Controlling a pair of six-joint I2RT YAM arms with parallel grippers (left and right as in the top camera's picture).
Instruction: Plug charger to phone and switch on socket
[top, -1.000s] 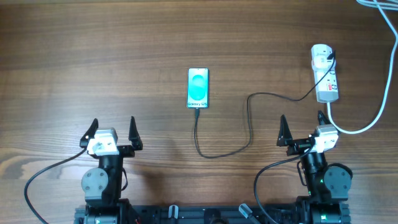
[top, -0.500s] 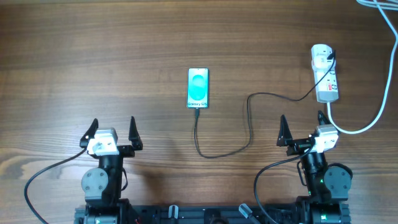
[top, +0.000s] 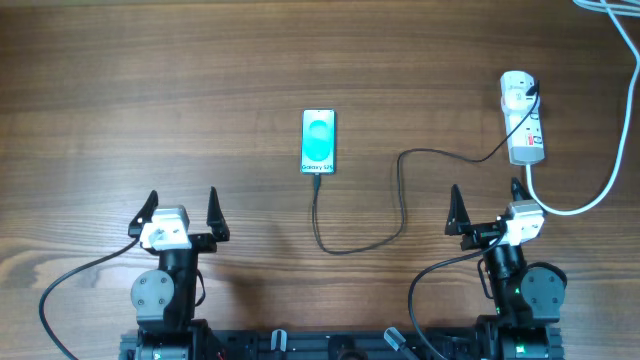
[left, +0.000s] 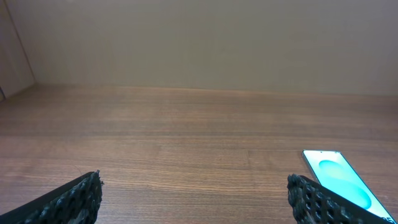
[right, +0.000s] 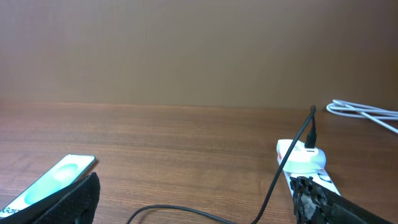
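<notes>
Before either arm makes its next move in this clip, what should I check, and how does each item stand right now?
1. Left tool open and empty: ok.
2. Right tool open and empty: ok.
3. Thin black charger cable reaches the near end of the flat turquoise-screened phone: ok.
4. Cable tip fully seated in the phone: cannot tell.
5. Black plug sits in the white elongated power strip: ok.
6. Strip switched on: cannot tell.
</notes>
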